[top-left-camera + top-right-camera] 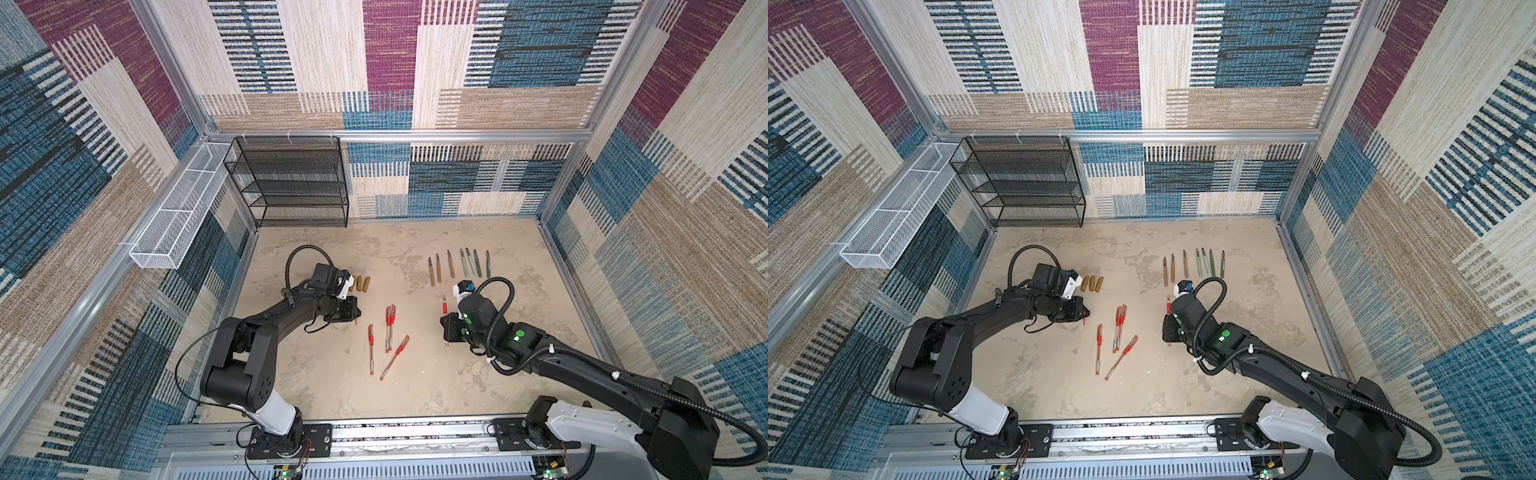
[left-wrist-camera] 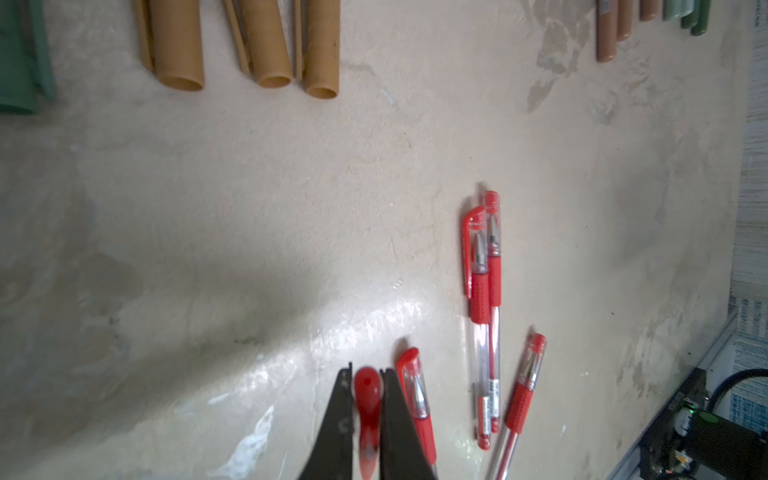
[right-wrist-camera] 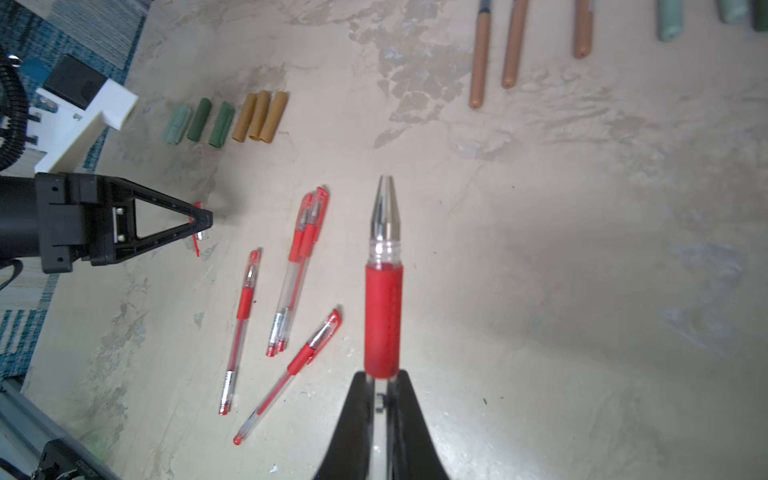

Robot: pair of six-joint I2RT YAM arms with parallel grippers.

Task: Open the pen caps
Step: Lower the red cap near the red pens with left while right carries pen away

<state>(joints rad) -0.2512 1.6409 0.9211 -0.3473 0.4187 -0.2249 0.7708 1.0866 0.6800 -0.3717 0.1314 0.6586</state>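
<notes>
Half hidden: red cap (image 2: pixel 368 401), clamped in left end effector (image 2: pixel 368 372). Arm outstretched, right end effector (image 3: pixel 381 377) grips uncapped red pen (image 3: pixel 383 316), tip toward twelve o'clock.

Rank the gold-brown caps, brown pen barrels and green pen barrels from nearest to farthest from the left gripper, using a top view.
1. Gold-brown caps, just beyond the left gripper.
2. Brown pen barrels, across on the right.
3. Green pen barrels, farther right in that row.
</notes>
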